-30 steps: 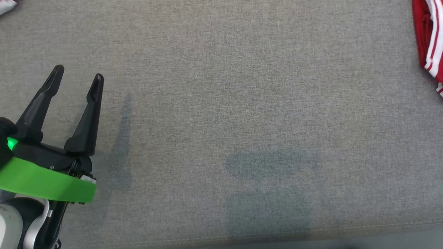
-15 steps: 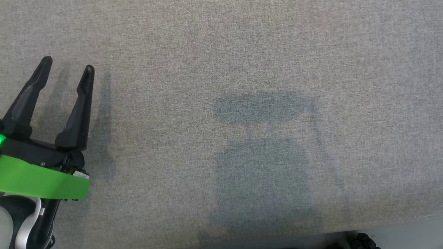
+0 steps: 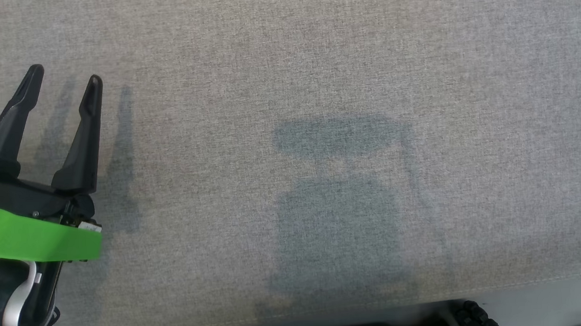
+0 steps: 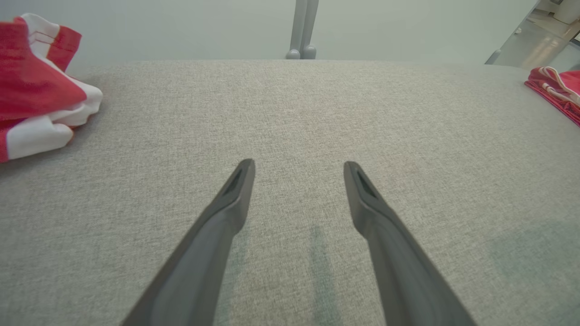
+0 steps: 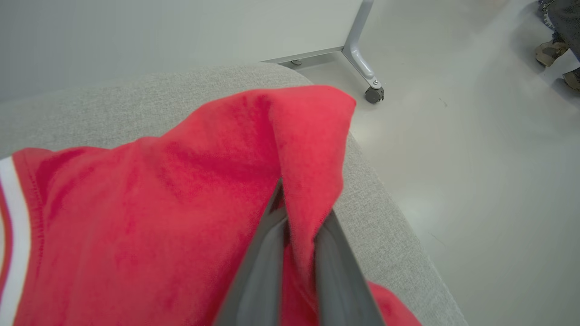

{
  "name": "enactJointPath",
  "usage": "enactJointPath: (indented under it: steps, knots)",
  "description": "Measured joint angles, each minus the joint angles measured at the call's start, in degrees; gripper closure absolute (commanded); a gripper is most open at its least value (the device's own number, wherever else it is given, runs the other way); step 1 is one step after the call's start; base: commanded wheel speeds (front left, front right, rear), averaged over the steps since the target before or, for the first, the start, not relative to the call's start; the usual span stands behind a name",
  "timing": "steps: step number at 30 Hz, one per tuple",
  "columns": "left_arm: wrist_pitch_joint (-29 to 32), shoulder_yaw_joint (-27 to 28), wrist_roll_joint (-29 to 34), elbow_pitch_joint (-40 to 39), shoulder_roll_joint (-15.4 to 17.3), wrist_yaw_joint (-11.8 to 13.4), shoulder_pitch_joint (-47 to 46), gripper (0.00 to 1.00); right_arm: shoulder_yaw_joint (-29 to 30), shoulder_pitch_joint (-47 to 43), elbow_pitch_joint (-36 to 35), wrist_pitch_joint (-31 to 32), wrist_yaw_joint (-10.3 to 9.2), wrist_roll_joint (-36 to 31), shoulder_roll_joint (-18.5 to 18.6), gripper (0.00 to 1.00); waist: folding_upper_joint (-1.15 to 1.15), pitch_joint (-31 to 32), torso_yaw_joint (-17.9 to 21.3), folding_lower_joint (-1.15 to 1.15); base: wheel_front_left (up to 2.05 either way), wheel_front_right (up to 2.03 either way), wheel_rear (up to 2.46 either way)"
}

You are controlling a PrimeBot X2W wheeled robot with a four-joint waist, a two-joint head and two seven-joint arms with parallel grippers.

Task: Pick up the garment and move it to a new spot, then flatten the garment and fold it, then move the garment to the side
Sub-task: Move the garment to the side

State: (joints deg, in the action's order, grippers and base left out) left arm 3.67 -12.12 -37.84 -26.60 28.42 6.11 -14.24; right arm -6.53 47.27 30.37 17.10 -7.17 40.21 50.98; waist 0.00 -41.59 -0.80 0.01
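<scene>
The head camera has swung across the grey bench, away from the red garment near its right edge. The right gripper is clenched on a fold, apparently ready to release it. The left gripper hovers spread and empty.

Left gripper with fingers spread over grey cushion, apart from red-and-white garment.

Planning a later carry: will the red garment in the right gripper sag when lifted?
Likely floppy: the red garment drapes in soft folds over the right gripper. Probably light, a small pinch holds it. Fuzzy cloth, unlikely to slip.
</scene>
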Motion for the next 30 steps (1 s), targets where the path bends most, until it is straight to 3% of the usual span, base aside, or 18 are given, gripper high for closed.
enactJointPath:
  steps: [5,6,7,8,23,30]
  knots:
    - [0.33,0.21,0.23,-0.14,-0.03,0.02,0.27,0.0,0.55,1.38,2.99,-1.91,0.0,-1.54,-0.89,1.0,0.0,-0.47,0.82,0.0,0.0,0.0,0.0]
    - [0.4,0.22,0.23,-0.23,-0.03,0.02,0.29,0.0,0.68,1.38,3.76,-2.19,0.0,-1.66,-1.2,0.9,0.0,-0.51,0.92,0.0,0.0,0.0,0.0]
    - [0.46,0.23,0.23,-0.33,-0.04,0.02,0.36,0.0,0.81,1.4,4.52,-2.5,0.0,-2.02,-1.49,0.4,0.0,-0.56,1.01,0.0,0.0,0.0,0.0]
    - [0.88,0.3,0.23,-0.57,-0.04,0.02,0.47,0.0,0.86,1.4,5.13,-2.54,0.0,-2.46,-1.66,0.0,0.0,-0.63,1.08,0.0,0.0,0.0,0.0]
    - [1.92,1.69,0.77,-1.91,-0.41,0.54,1.62,0.0,4.65,1.93,16.33,-8.01,0.0,-4.98,-4.13,0.0,0.0,-1.49,2.49,0.0,0.0,0.0,0.0]
    - [2.5,2.5,1.51,-2.01,-0.32,0.55,1.84,0.0,5.3,1.13,19.73,-10.92,0.0,-4.63,-9.82,0.0,0.0,-1.06,3.26,0.0,0.0,0.0,0.0]
